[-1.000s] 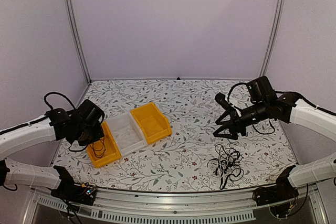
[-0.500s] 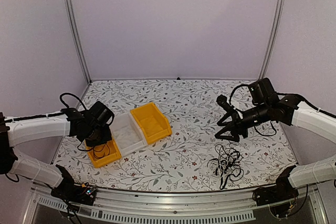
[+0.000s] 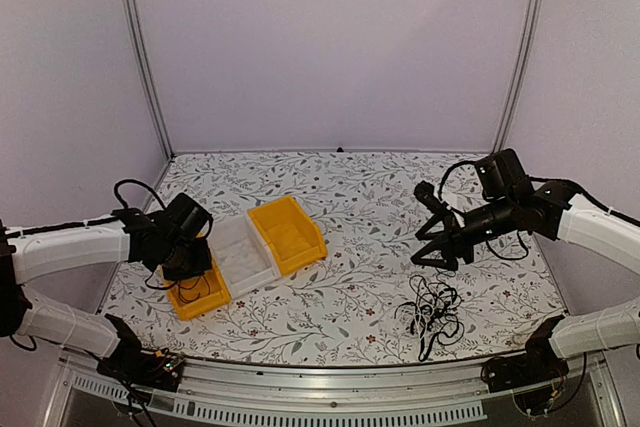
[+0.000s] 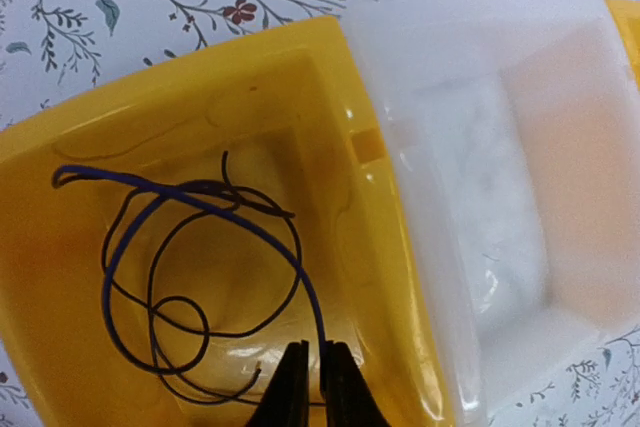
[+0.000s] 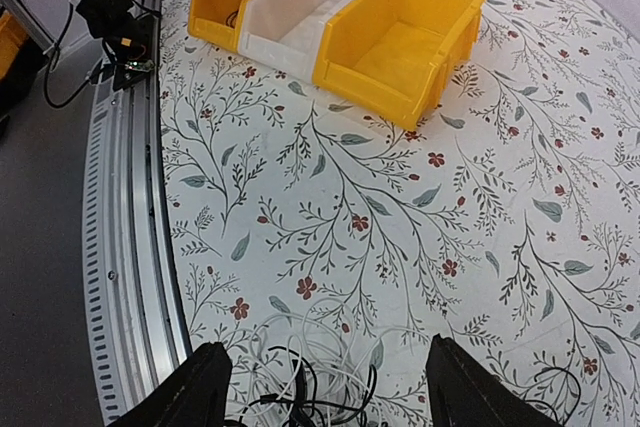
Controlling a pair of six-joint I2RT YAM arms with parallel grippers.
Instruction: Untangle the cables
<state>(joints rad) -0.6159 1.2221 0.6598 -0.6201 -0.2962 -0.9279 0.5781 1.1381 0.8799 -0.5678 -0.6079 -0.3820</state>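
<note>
Left arm first: its left fingers (image 4: 316, 352) hang over the near-left yellow bin (image 4: 250, 57), closed tight with only a sliver between the tips. A dark strand rises from the bin floor straight into that sliver, so they look pinched on the coiled cable (image 4: 200, 277). That cable lies in loose overlapping loops on the yellow floor, with 1 end near the left wall. In the left wrist view the strand going up to the fingers looks bluish and soft-focused, closer to the lens than the rest.

Just right of that bin, touching it, sits the white bin (image 3: 240, 252). Beyond that, further right and farther back, is the second yellow bin (image 3: 290, 232). That makes 3 bins in a slanted row on the left half of the flowery counter (image 3: 350, 197).

Over to the right side. The right fingers (image 3: 432, 259) are spread wide, gripping nothing, and hover above the counter. Nearer the front edge and just below them lies the tangle of cables (image 3: 430, 312), a knot of thin black cords. The right wrist view shows a pale cord mixed in, with loops crossing each other between the 2 open fingers at the bottom of that picture. Fingers and tangle are apart, not touching. The tangle is well apart from the bins.
</note>
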